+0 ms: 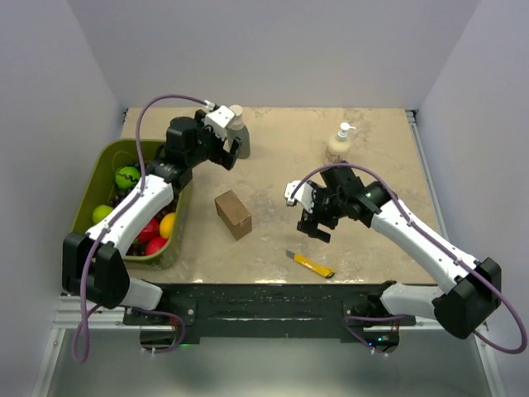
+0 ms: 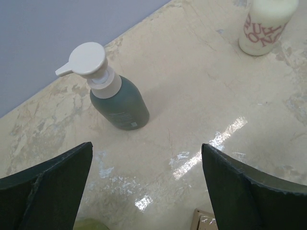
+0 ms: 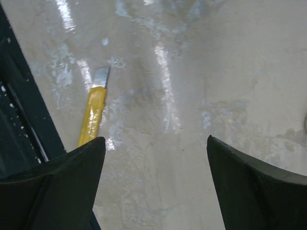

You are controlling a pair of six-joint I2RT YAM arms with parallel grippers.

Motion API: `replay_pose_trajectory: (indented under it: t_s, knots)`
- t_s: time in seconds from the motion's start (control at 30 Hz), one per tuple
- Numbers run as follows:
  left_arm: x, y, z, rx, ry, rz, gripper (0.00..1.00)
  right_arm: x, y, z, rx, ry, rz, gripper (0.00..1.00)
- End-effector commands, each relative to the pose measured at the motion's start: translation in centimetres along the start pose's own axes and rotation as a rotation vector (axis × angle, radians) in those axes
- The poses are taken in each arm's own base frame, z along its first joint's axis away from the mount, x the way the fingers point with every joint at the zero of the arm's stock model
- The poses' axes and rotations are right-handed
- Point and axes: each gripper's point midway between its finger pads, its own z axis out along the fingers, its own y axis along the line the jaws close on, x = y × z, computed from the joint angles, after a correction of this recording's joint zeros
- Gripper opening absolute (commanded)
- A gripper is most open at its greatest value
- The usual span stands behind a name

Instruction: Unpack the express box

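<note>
Express box (image 1: 233, 214) closed, mid-table. L gripper (image 1: 230, 155) by far edge, fingers apart, empty. R gripper (image 1: 315, 230) likewise apart, near knife (image 1: 310, 263), near edge.

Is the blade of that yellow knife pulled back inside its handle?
No, the right wrist view shows the yellow knife with its grey blade sticking out bare.

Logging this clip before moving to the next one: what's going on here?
Nothing is held yet. The brown box sits on the table between the arms, looking closed and untouched. The right gripper hangs open over the table close to the yellow knife, whose blade is out. The left gripper is open too, up at the back by the green pump bottle. Neither arm is at the box.
</note>
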Motion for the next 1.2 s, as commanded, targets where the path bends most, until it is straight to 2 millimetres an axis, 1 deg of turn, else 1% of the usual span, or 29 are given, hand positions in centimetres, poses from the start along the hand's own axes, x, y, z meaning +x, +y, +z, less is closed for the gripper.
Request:
replay_pose_trajectory:
  t_s: [0.0,0.03,0.07,0.1,0.13,0.17,0.23,0.27,0.3,0.33,0.37,0.4,0.43,0.47,0.5,0.53,0.57,0.63,0.7,0.87,0.9,1.0,1.07,1.17]
  knots:
    - [-4.0,-2.4,-2.7,0.000,-0.120,0.109,1.00,1.8,3.1,0.7,-0.120,0.038,-0.062,0.87]
    - [-3.9,-2.9,-2.9,0.018,-0.123,0.138,1.00,2.0,3.8,0.9,-0.144,0.041,-0.071,0.85]
    - [-3.6,-3.4,-3.2,0.036,-0.124,0.119,1.00,2.4,4.5,1.1,-0.166,0.055,-0.076,0.84]
    - [-4.0,-3.1,-3.8,0.033,-0.138,0.092,1.00,3.4,5.1,1.5,-0.186,0.083,-0.092,0.83]
    - [-4.1,-3.2,-4.1,0.040,-0.144,0.039,1.00,3.7,5.9,1.9,-0.208,0.101,-0.123,0.82]
    - [-4.6,-2.8,-4.7,0.033,-0.179,0.026,1.00,4.4,5.9,2.5,-0.196,0.126,-0.139,0.81]
    - [-4.4,-2.8,-5.0,0.024,-0.176,0.010,1.00,4.5,6.3,3.3,-0.184,0.138,-0.165,0.79]
    - [-4.4,-2.8,-5.3,0.021,-0.177,0.010,1.00,4.7,6.0,4.1,-0.151,0.150,-0.152,0.78]
    - [-4.6,-2.6,-5.5,0.011,-0.180,0.011,1.00,4.6,6.4,4.5,-0.152,0.155,-0.157,0.75]
    - [-4.7,-2.5,-5.6,0.005,-0.183,0.013,1.00,4.3,6.4,4.9,-0.140,0.151,-0.145,0.75]
    - [-5.0,-2.5,-5.9,0.002,-0.190,0.016,1.00,4.5,6.6,5.2,-0.124,0.164,-0.106,0.74]
    - [-5.1,-2.4,-6.0,0.000,-0.193,0.030,1.00,4.4,7.3,5.4,-0.132,0.166,-0.113,0.73]
    - [-5.2,-2.4,-6.0,-0.001,-0.198,0.037,1.00,4.0,7.3,5.7,-0.117,0.153,-0.115,0.72]
    - [-5.3,-2.3,-6.1,-0.004,-0.202,0.041,1.00,4.4,7.9,6.0,-0.111,0.162,-0.088,0.72]
    - [-5.4,-2.2,-6.1,-0.009,-0.202,0.042,1.00,4.3,8.3,6.2,-0.105,0.160,-0.101,0.72]
    - [-5.5,-2.1,-6.1,-0.015,-0.207,0.045,1.00,3.7,8.2,6.6,-0.083,0.138,-0.102,0.72]
    - [-5.6,-2.0,-6.2,-0.022,-0.210,0.045,1.00,4.0,8.4,6.9,-0.074,0.149,-0.082,0.72]
    - [-5.8,-1.8,-6.3,-0.034,-0.216,0.045,1.00,4.0,9.2,7.8,-0.089,0.170,-0.100,0.71]
    - [-6.0,-1.8,-6.6,-0.035,-0.223,0.056,1.00,4.6,9.9,8.6,-0.104,0.199,-0.123,0.71]
    - [-6.4,-1.5,-7.3,-0.053,-0.237,0.085,1.00,6.7,10.2,9.2,-0.087,0.267,-0.144,0.69]
    - [-6.5,-1.5,-7.4,-0.055,-0.239,0.095,1.00,6.9,9.8,9.2,-0.067,0.274,-0.147,0.68]
    - [-7.1,-1.4,-7.7,-0.059,-0.252,0.104,1.00,7.4,9.7,9.2,-0.058,0.291,-0.154,0.62]
    - [-7.4,-1.4,-7.9,-0.058,-0.260,0.109,1.00,7.9,9.9,9.4,-0.071,0.305,-0.162,0.60]
    - [-7.4,-1.5,-7.8,-0.050,-0.262,0.110,1.00,8.7,10.1,9.7,-0.081,0.324,-0.175,0.59]
